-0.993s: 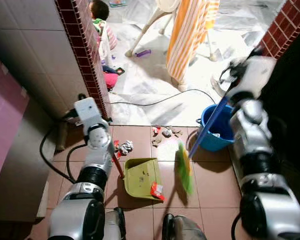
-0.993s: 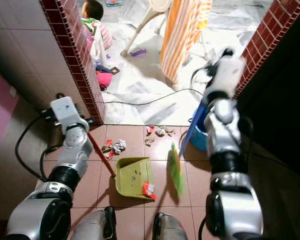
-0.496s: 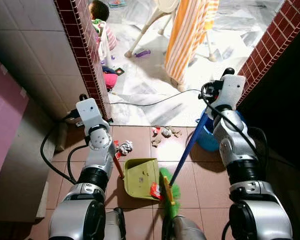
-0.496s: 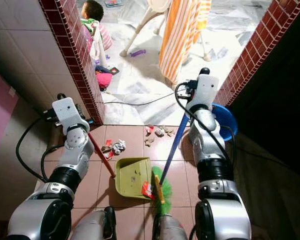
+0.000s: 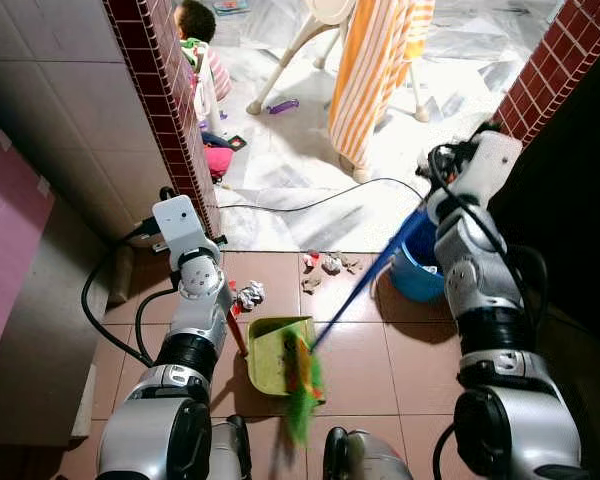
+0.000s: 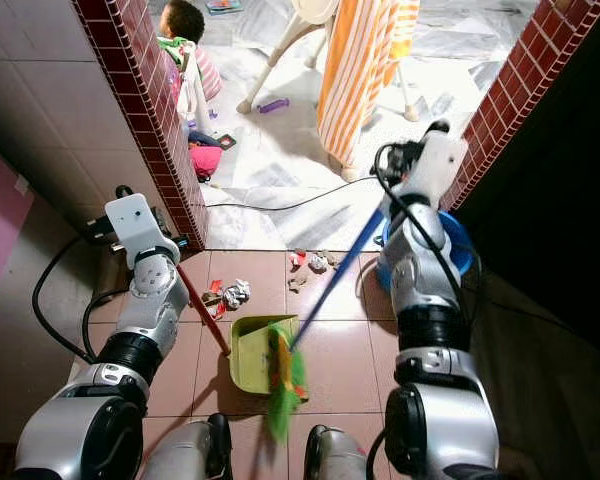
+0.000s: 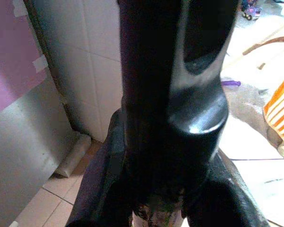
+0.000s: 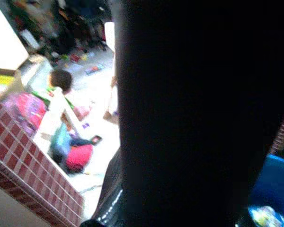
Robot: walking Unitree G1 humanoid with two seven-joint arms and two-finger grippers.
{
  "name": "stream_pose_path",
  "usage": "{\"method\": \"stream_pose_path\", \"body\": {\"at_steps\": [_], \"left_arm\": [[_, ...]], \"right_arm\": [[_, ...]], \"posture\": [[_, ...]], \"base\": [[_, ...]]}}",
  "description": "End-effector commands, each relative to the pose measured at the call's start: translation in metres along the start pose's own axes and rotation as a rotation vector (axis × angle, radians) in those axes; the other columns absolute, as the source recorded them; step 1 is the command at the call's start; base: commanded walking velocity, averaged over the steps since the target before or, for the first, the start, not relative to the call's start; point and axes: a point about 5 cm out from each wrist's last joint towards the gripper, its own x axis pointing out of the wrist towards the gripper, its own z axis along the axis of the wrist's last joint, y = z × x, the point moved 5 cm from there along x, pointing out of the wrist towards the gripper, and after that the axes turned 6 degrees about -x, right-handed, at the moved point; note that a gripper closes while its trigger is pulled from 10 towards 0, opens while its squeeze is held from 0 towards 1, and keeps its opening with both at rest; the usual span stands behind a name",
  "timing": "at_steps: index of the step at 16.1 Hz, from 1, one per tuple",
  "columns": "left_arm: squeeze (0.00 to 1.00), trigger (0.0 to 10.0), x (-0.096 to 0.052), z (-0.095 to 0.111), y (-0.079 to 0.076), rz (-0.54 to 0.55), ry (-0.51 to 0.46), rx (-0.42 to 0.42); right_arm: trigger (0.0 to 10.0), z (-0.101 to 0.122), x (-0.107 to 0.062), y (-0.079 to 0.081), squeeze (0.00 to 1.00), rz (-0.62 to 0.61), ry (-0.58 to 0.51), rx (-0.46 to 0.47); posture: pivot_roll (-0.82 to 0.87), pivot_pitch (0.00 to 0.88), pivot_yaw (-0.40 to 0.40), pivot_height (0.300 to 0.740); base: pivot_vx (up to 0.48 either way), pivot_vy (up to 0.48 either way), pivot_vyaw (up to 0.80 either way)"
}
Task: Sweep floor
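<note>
A green dustpan (image 5: 267, 352) lies on the brown tiles in front of my feet. Its red handle (image 5: 238, 335) rises to my left gripper (image 5: 223, 296), which is shut on it. My right gripper (image 5: 426, 214) is shut on the top of the broom's blue handle (image 5: 365, 283). The green bristles (image 5: 300, 385) lie across the pan's right side and front lip, blurred. Scraps of litter (image 5: 330, 265) lie along the tile edge beyond the pan, with another clump (image 5: 249, 294) beside the red handle. In both wrist views the dark fingers (image 7: 170, 109) block most of the picture.
A blue bucket (image 5: 420, 275) stands right of the broom handle. Red brick pillars (image 5: 170, 110) flank the opening to a white floor with a black cable (image 5: 310, 205). A person (image 5: 195, 25) sits on that floor, near a chair with orange striped cloth (image 5: 375, 70).
The broom head has swept left, from the tiles right of the dustpan onto the pan. The red wrapper at the pan's lip is now under the bristles. The left arm stayed put.
</note>
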Motion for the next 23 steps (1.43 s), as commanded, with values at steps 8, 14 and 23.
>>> {"method": "stream_pose_path", "body": {"at_steps": [8,14,23], "left_arm": [[0.00,10.0,-0.007,-0.045,0.024,0.046,0.196,-0.058],[0.00,10.0,-0.002,-0.044,0.039,0.072,0.197,-0.056],[0.00,10.0,0.016,0.013,0.066,0.121,0.011,-0.321]], "right_arm": [[10.0,0.056,0.008,0.002,0.00,0.049,-0.221,-0.097],[10.0,0.093,0.012,-0.004,0.00,0.045,-0.354,-0.209],[10.0,-0.016,-0.025,-0.053,0.00,-0.056,-0.102,-0.508]], "posture": [[-0.04,0.139,-0.041,0.740],[-0.05,0.120,-0.040,0.740],[-0.01,0.124,-0.060,0.740]], "base": [[0.000,0.000,0.00],[0.000,0.000,0.00],[0.000,0.000,0.00]]}}
